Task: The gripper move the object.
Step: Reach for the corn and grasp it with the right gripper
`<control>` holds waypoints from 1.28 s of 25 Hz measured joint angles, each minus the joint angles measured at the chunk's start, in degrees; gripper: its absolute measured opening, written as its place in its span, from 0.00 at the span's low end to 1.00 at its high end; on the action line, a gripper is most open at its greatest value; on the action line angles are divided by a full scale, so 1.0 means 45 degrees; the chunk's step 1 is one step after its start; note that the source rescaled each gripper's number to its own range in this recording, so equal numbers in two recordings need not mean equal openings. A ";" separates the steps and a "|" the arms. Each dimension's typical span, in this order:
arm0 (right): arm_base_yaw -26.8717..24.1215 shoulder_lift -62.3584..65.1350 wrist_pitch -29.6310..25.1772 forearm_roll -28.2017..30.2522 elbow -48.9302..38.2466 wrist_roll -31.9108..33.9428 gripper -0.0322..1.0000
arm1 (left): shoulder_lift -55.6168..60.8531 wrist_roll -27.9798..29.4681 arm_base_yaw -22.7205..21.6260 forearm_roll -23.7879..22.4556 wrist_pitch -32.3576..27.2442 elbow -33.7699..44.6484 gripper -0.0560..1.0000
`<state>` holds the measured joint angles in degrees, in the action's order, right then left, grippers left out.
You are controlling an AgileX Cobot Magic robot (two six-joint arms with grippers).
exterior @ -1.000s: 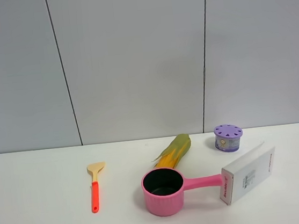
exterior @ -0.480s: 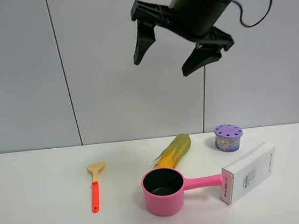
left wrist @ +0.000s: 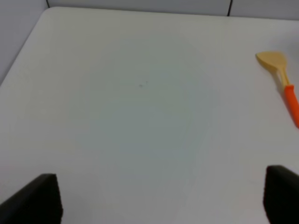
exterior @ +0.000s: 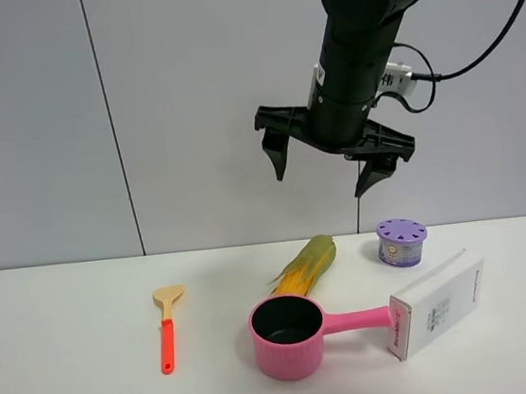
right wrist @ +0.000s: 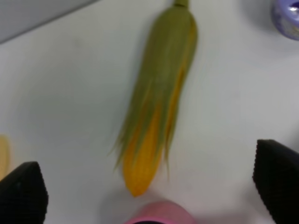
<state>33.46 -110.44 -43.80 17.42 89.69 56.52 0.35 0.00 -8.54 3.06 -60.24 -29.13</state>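
Note:
The toy corn cob [exterior: 304, 266], yellow-orange in a green husk, lies on the white table behind the pink saucepan [exterior: 288, 337]. It fills the middle of the right wrist view [right wrist: 159, 107]. My right gripper [exterior: 322, 169] hangs open high above the corn, its black fingers [right wrist: 21, 196] spread wide on either side of it, touching nothing. My left gripper [left wrist: 161, 196] is open and empty over bare table; it does not show in the exterior view.
An orange-handled wooden spatula [exterior: 168, 329] lies to the left, also in the left wrist view [left wrist: 282, 77]. A purple round container [exterior: 401, 241] and a white box [exterior: 437, 304] stand right of the corn. The saucepan's handle points at the box.
My right arm has swung in from the upper right and come down over the corn, fingers still spread. Nothing on the table has moved.

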 joint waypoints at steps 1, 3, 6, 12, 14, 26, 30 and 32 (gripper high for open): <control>-0.0086 -0.0246 0.0014 -0.0121 0.0032 0.0080 1.00 | 0.0000 0.0000 0.0000 0.0000 0.0000 0.0000 1.00; -0.0192 -0.0678 0.0102 -0.0454 0.0070 0.0288 1.00 | 0.0000 0.0000 0.0000 0.0000 0.0000 0.0000 1.00; -0.0275 -0.1366 0.0434 -0.0648 0.0070 0.0611 1.00 | 0.0000 0.0000 0.0000 0.0000 0.0000 0.0000 1.00; -0.0313 -0.2784 0.1910 -0.0610 0.0097 0.1940 1.00 | 0.0000 0.0000 0.0000 0.0000 0.0000 0.0000 1.00; -0.0313 -0.3107 0.2495 -0.0597 0.0097 0.2403 1.00 | 0.0000 0.0000 0.0000 0.0000 0.0000 0.0000 1.00; -0.0323 -0.4072 0.3193 0.0675 0.0177 0.3319 1.00 | 0.0000 0.0000 0.0000 0.0000 0.0000 0.0000 1.00; -0.0327 -0.4288 0.3481 0.1157 0.0177 0.3743 1.00 | 0.0000 0.0000 0.0000 0.0000 0.0000 0.0000 1.00; -0.0337 -0.4288 0.3498 0.1533 0.0276 0.4024 1.00 | 0.0000 0.0000 0.0000 0.0000 0.0000 0.0000 1.00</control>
<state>31.94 -129.74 -28.05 24.32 90.93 74.63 0.35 0.00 -8.54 3.06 -60.24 -29.13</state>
